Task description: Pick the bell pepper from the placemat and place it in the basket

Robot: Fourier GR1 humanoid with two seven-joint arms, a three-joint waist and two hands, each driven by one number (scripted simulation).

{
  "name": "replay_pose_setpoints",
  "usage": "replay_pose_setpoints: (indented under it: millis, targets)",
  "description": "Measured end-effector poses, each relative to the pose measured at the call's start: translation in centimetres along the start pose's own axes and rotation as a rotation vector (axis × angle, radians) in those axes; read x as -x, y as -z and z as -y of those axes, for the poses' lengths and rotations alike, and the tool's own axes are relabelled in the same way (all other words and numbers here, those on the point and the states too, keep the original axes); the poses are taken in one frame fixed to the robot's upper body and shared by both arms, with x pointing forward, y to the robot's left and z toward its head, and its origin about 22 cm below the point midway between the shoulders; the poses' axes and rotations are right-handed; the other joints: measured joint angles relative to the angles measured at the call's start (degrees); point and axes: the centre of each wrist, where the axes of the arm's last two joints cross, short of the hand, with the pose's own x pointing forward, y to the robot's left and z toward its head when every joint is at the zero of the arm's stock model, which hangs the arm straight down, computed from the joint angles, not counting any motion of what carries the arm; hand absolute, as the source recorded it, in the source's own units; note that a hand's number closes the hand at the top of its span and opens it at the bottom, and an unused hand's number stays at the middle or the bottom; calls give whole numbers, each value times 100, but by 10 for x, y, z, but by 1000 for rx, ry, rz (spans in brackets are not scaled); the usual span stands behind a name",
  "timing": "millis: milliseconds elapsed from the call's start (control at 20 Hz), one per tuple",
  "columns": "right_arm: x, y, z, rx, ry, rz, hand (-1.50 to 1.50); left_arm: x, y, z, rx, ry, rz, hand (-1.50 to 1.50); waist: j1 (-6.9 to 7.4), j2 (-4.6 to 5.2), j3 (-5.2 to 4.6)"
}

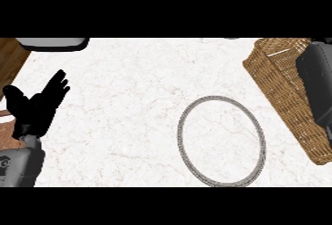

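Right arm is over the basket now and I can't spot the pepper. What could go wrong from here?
1. The right forearm covers part of the basket; neither the right hand nor the bell pepper shows, so a release cannot be checked from this view.
2. The basket sits at the counter's right edge, partly out of view, so a nudge from the arm could shift it.
3. The placemat holds nothing; the left hand rests open at the left.

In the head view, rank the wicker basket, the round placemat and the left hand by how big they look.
1. Brown woven wicker basket, though the right forearm hides part of it.
2. Round white placemat with a grey beaded rim; close to the basket, so this order is unsure.
3. Black left hand, open, clearly smallest.
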Motion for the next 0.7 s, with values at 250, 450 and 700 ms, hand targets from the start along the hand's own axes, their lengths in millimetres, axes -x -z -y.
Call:
replay_pose_setpoints:
  millis: [250,450,700]
  targets:
    - [21,10,-6,3,12,-50,-150,4,-5,-4,-3,-5,1,0,24,3,3]
    - [22,11,-4,12,70,-35,-150,9,-4,-1,-5,-8,-1,0,13,2,4]
    - [20,25,10,88,186,-92,-150,7,-2,-8,-14,-9,-4,0,-51,-23,0]
